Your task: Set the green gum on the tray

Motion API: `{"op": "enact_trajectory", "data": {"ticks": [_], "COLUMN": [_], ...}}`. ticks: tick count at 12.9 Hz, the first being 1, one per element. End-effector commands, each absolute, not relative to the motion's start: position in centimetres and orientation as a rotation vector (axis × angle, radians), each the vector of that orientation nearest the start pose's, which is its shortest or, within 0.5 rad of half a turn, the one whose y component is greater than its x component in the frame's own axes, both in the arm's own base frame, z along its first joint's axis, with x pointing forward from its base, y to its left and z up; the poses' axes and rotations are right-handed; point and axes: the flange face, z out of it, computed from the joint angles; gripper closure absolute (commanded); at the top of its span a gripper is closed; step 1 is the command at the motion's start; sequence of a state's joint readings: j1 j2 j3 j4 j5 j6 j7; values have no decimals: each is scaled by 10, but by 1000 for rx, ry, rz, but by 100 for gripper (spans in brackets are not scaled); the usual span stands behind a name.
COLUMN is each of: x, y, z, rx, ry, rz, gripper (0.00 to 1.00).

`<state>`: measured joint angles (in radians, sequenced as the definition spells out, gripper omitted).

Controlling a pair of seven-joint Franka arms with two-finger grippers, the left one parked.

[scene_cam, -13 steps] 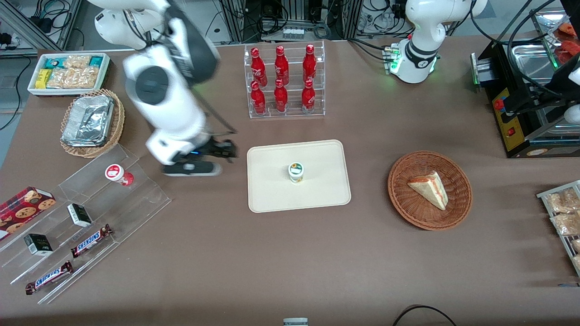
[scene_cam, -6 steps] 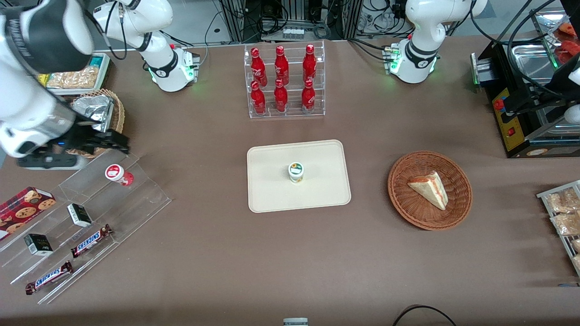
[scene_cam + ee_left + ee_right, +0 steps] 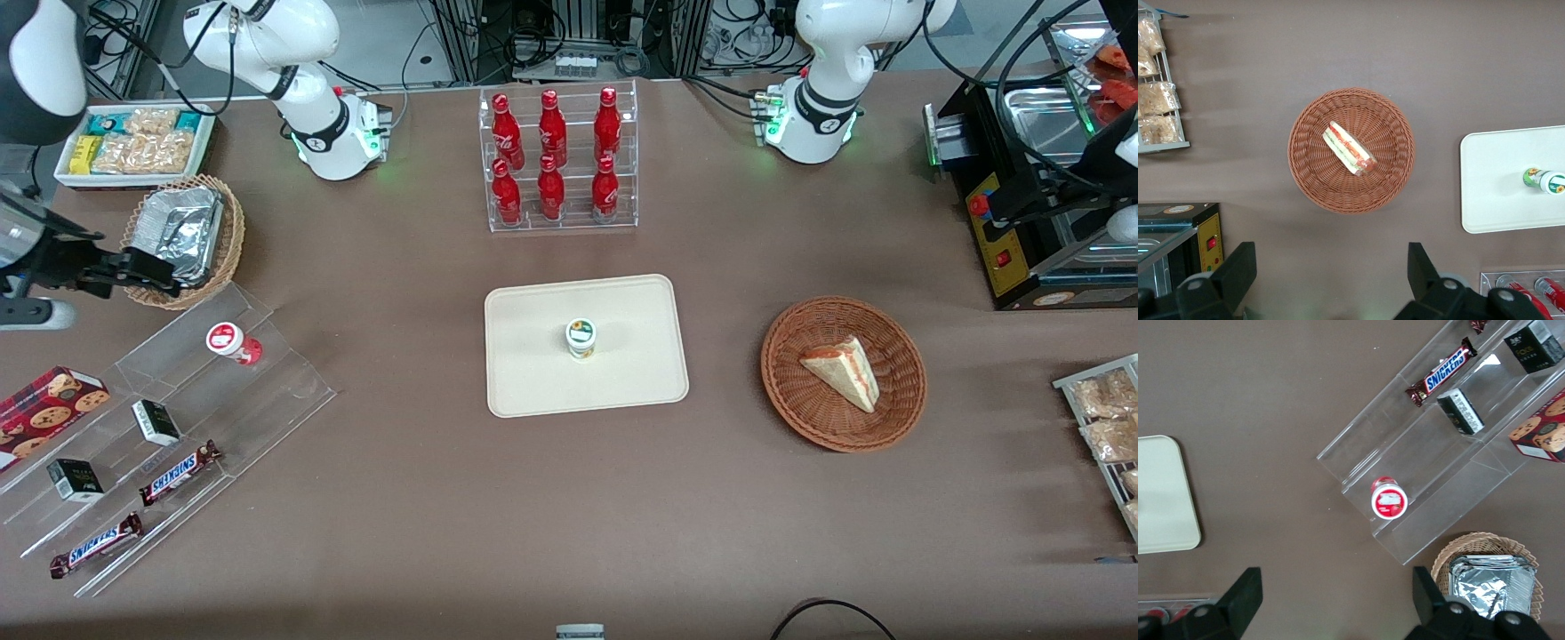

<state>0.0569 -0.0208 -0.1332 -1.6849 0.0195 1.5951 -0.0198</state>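
The green gum (image 3: 581, 338), a small white bottle with a green-rimmed lid, stands upright near the middle of the cream tray (image 3: 533, 373); it also shows in the left wrist view (image 3: 1545, 181) on the tray (image 3: 1491, 180). My gripper (image 3: 147, 274) is open and empty, high above the table at the working arm's end, beside the wicker basket of foil packs (image 3: 182, 240). In the right wrist view its fingers (image 3: 1245, 593) stand wide apart over bare table, and the tray's corner (image 3: 1165, 500) shows there.
A red-lidded white bottle (image 3: 231, 342) stands on a clear stepped rack (image 3: 178, 418) with Snickers bars and small boxes. A bottle rack (image 3: 558, 160) is farther from the front camera than the tray. A wicker basket (image 3: 843, 373) with a sandwich lies toward the parked arm's end.
My gripper has swung away from beside the tray toward the working arm's end of the table and risen. The gum has stayed upright on the tray.
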Motion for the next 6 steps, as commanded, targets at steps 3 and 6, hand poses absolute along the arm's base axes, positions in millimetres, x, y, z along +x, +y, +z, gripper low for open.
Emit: {"op": "enact_trajectory", "data": {"ticks": [3,6], "x": [545,549], "y": [-55,-57], "z": [597,607], "rx": [-3121,-3132], "ry": [49,48], "rz": [84,57], "gripper": [0,0]}}
